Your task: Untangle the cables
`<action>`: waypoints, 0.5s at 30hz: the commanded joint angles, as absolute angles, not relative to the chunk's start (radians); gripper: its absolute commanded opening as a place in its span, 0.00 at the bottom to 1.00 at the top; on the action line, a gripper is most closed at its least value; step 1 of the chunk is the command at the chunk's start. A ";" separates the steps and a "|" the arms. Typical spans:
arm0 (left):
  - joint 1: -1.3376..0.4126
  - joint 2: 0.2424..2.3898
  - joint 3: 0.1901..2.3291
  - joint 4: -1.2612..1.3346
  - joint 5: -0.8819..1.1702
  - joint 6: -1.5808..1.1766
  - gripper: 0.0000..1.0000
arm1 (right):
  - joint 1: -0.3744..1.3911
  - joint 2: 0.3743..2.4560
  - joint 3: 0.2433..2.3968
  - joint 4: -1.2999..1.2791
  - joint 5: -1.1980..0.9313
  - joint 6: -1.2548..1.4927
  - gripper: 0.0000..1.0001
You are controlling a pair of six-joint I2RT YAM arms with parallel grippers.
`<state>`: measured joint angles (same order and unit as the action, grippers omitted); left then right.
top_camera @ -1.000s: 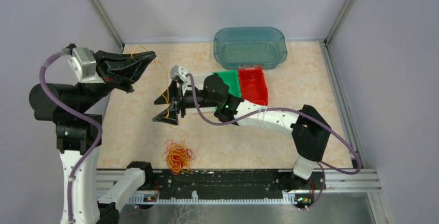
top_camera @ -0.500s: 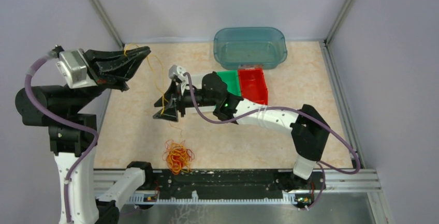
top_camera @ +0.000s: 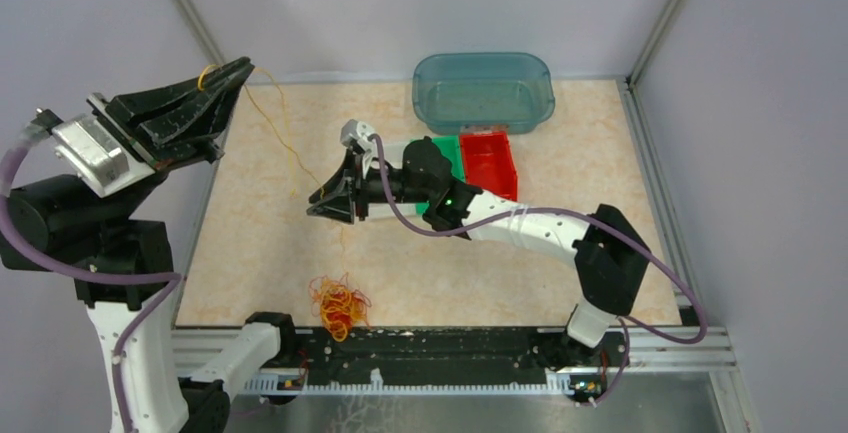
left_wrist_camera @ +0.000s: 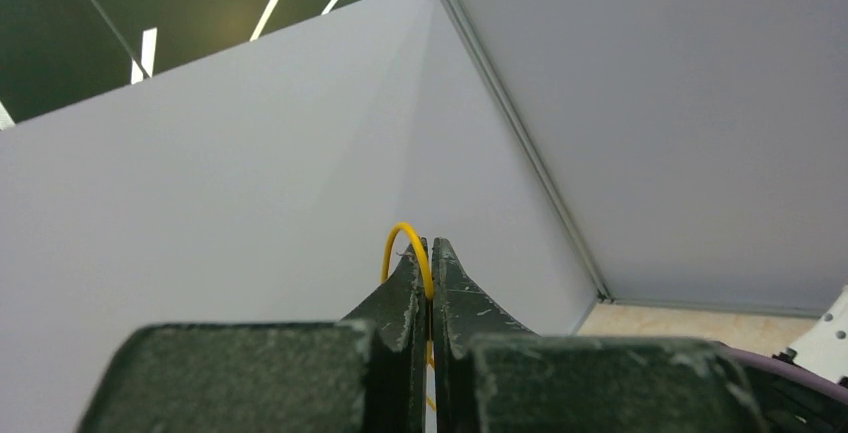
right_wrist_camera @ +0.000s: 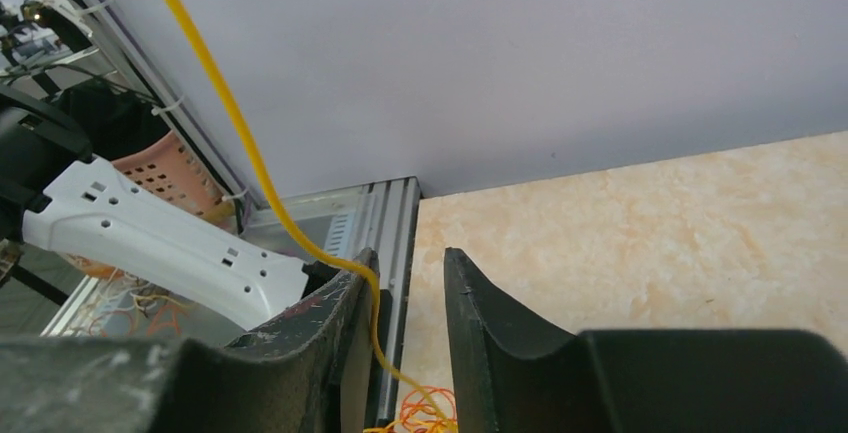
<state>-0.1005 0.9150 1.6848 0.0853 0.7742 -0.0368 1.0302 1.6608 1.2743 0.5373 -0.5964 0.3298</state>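
The cables are a small clump of red, orange and yellow wires (top_camera: 338,303) on the table near the front edge. It also shows low in the right wrist view (right_wrist_camera: 425,415). One yellow wire (top_camera: 283,133) runs up from the clump, between the right jaws, to my left gripper. My left gripper (top_camera: 240,65) is raised high at the back left and shut on this wire, whose loop (left_wrist_camera: 398,238) sticks out at the tips (left_wrist_camera: 431,251). My right gripper (top_camera: 325,195) hovers mid-table with jaws open (right_wrist_camera: 410,258). The yellow wire (right_wrist_camera: 250,168) lies against its left finger (right_wrist_camera: 345,298).
A teal tub (top_camera: 483,91) stands at the back. A green bin (top_camera: 442,158) and a red bin (top_camera: 489,165) sit just in front of it, behind the right arm. A black rail (top_camera: 450,348) runs along the front edge. Walls enclose three sides.
My left gripper has lifted and swung up and left with the yellow wire, drawing it straighter. My right gripper's jaws have narrowed round the wire. The clump has shifted slightly.
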 commanded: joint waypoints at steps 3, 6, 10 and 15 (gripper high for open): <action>-0.104 0.971 1.796 0.147 0.740 -0.019 0.00 | 1.029 1.698 1.262 0.606 -0.501 0.356 0.09; -0.103 0.989 1.839 0.123 0.735 -0.008 0.00 | 1.017 1.670 1.266 0.588 -0.436 0.318 0.00; -0.104 0.960 1.774 0.084 0.740 -0.001 0.00 | 0.977 1.610 1.361 0.510 -0.423 0.267 0.00; -0.103 0.853 1.556 0.049 0.715 0.016 0.00 | 0.915 1.581 1.500 0.394 -0.419 0.218 0.00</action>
<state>-0.1005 0.9207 1.6829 0.0872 0.7433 -0.0059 0.9634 1.6726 1.3624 0.4397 -0.4484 0.2779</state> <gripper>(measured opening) 0.013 0.010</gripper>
